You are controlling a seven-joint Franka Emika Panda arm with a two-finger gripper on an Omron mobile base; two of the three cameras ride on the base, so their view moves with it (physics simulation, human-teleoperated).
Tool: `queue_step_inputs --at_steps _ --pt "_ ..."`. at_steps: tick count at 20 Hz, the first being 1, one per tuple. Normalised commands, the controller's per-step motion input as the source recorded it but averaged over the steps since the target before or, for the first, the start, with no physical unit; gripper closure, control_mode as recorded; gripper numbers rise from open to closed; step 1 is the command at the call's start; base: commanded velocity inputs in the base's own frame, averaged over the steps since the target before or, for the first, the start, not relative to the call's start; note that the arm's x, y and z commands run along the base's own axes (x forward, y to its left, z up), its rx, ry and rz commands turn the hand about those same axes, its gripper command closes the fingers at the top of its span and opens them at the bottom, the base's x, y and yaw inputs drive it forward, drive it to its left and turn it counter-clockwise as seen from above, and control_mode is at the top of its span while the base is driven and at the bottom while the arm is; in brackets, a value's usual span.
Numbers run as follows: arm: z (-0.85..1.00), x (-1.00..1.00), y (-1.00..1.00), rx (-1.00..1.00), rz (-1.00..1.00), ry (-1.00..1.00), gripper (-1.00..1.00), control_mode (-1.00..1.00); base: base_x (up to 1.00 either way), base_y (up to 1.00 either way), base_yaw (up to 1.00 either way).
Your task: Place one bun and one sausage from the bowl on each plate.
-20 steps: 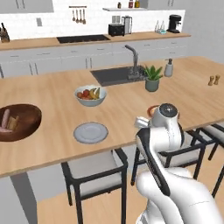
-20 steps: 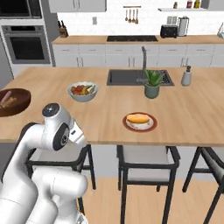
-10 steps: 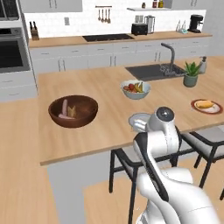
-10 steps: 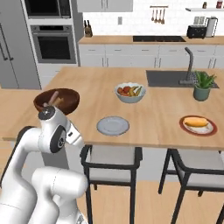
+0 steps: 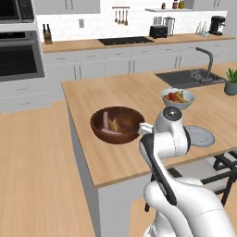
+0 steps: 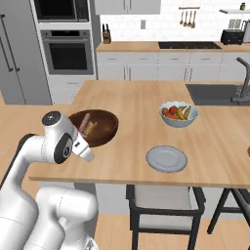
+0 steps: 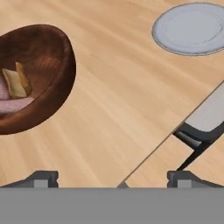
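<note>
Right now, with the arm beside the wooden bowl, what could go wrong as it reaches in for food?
1. The bowl sits close to the island's corner edge; a sideways bump from the open hand might push it toward that edge.
2. The bun leans against a sausage inside the bowl, so the hand may catch both or knock one aside.
3. The grey plate lies near the front edge, so a careless drop could miss.

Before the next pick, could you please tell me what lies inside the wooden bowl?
In the wooden bowl lie two pinkish sausages and a tan bun. Its near wall hides part of the bottom.
</note>
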Motion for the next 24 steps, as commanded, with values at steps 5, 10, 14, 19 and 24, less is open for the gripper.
queue_step_inputs --at_steps 5,10,14,19,24 --pt "0.0 0.0 0.0 0.0 0.0 0.0 -1.0 1.0 1.0 0.0 0.0" --pt "0.65 0.64 0.54 0.0 0.12 0.0 -1.0 -1.0 0.15 0.0 0.0" --pt "0.98 1.0 0.72 0.0 0.13 0.0 -1.0 -1.0 0.0 0.0 0.0" --pt "0.39 1.0 0.17 -0.01 0.23 0.12 -1.0 -1.0 0.0 0.0 0.0" --pt "-0.72 0.57 0.07 -0.2 0.25 0.39 -1.0 -1.0 0.0 0.0 0.0"
